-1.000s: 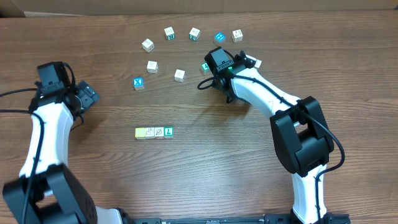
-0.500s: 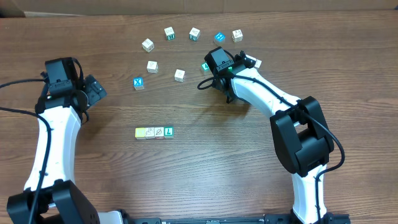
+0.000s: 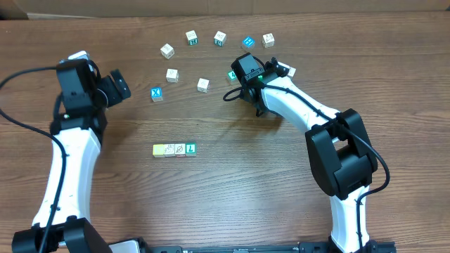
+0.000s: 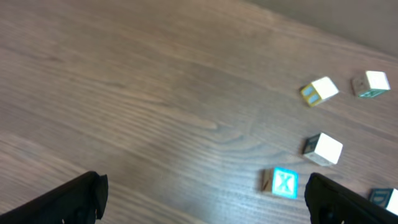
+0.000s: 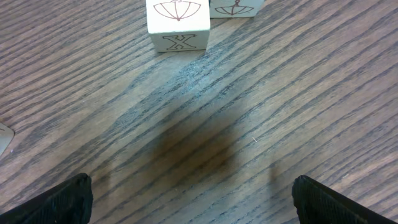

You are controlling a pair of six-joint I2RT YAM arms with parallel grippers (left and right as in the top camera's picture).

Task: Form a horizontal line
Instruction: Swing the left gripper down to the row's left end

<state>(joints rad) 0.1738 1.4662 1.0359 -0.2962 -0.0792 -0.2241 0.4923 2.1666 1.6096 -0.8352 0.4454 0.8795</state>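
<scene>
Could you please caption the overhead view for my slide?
Four-cube line formed; left hand and right hand open near scattered cubes.

The cube row lies before scattered cubes

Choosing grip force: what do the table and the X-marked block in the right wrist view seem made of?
Table: wood or wood-look laminate, matte; long dark grain streaks. Block: probably pale wood, smooth, with printed brown lines; plastic not ruled out.

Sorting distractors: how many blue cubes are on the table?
2: blue X cube left of centre; far blue cube in the top arc. The right arm may hide others.
</scene>
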